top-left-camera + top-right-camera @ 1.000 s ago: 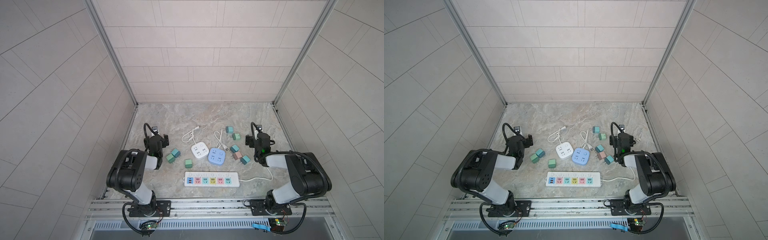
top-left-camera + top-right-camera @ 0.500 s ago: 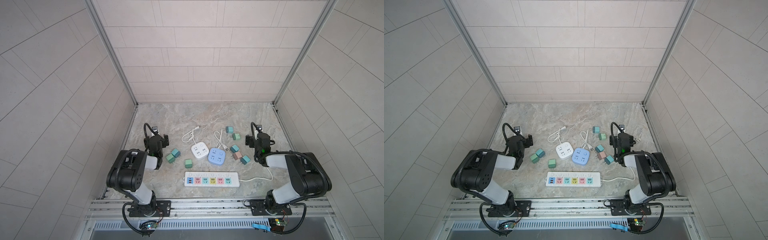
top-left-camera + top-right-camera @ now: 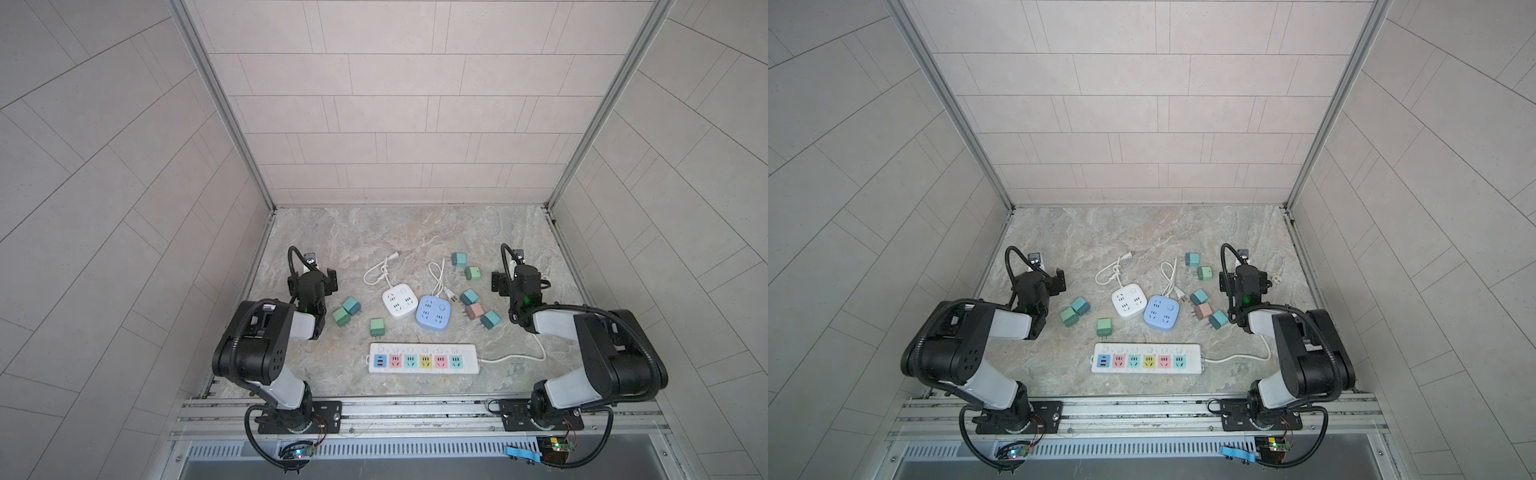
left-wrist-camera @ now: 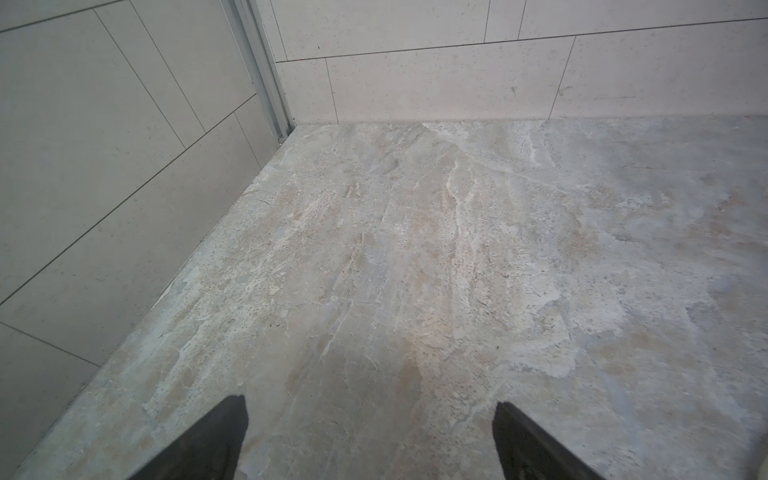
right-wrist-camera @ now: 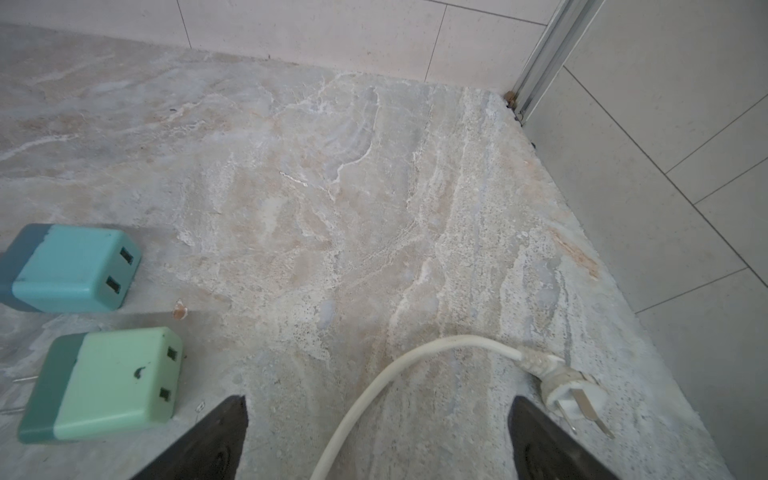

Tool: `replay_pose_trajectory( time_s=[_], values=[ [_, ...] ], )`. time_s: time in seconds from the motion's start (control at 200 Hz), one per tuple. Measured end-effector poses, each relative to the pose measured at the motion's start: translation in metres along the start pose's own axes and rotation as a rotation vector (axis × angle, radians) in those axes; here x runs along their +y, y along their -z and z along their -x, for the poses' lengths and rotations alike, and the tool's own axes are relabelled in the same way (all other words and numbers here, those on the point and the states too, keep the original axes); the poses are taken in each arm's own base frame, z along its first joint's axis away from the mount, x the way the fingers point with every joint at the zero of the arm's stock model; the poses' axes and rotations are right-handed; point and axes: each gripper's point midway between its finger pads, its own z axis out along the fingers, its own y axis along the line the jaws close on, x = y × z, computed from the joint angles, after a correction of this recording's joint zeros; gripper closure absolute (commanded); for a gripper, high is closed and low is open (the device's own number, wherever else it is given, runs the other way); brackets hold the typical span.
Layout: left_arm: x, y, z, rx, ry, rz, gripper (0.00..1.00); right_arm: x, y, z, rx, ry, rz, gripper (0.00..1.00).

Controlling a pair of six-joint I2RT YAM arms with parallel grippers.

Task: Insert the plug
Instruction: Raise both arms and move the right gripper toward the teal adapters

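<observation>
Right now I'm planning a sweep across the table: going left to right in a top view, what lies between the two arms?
Touching adapter pair → lone green adapter → white cube socket → blue cube socket → teal adapter nearest the right arm. Left out for overlap: long power strip, other right-side adapters.

Soft, even light — wide-angle bowing at edges
</observation>
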Motion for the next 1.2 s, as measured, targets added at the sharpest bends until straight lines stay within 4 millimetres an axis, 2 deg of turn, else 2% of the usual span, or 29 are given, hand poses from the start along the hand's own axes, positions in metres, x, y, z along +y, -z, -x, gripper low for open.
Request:
replay_pose_trajectory(
  time_s=[0.065,0.135,0.27,0.345,0.465,0.555,0.68,0.801,0.911,0.981,1.071,1.201],
  values=[
    [0.003,0.010,0.012,-0.025,0.001,0.016,0.00,-0.003,0.008,0.017,-0.027,-0.011,-0.011,0.00],
    [0.010,0.023,0.036,-0.073,0.026,0.049,0.00,-0.008,0.015,0.032,-0.066,-0.030,-0.028,0.00],
    [0.035,0.043,0.084,-0.111,0.129,0.154,0.00,-0.020,0.024,0.037,-0.016,-0.070,-0.084,0.00],
    [0.041,0.052,0.112,-0.103,0.195,0.163,0.00,-0.026,0.028,0.051,0.031,-0.127,-0.112,0.00],
    [0.026,0.069,0.150,-0.078,0.237,0.031,0.00,-0.029,0.040,0.081,0.045,-0.264,-0.107,0.00],
    [0.017,0.081,0.162,-0.036,0.267,-0.048,0.00,-0.029,0.053,0.077,0.085,-0.356,-0.093,0.00],
    [0.020,0.099,0.148,0.055,0.340,-0.057,0.00,-0.029,0.072,0.057,0.166,-0.430,-0.077,0.00],
    [0.031,0.123,0.133,0.072,0.399,-0.052,0.00,-0.025,0.097,0.050,0.177,-0.464,-0.018,0.00],
    [0.036,0.146,0.108,0.063,0.443,-0.085,0.00,-0.028,0.121,0.051,0.147,-0.498,0.015,0.00],
    [0.034,0.155,0.085,0.064,0.455,-0.121,0.00,-0.030,0.134,0.051,0.114,-0.525,0.034,0.00],
    [0.033,0.158,0.059,0.055,0.473,-0.136,0.00,-0.033,0.147,0.045,0.078,-0.566,0.049,0.00],
    [0.030,0.147,0.015,0.086,0.473,-0.126,0.00,-0.037,0.153,0.013,0.112,-0.635,0.017,0.00]
  ],
)
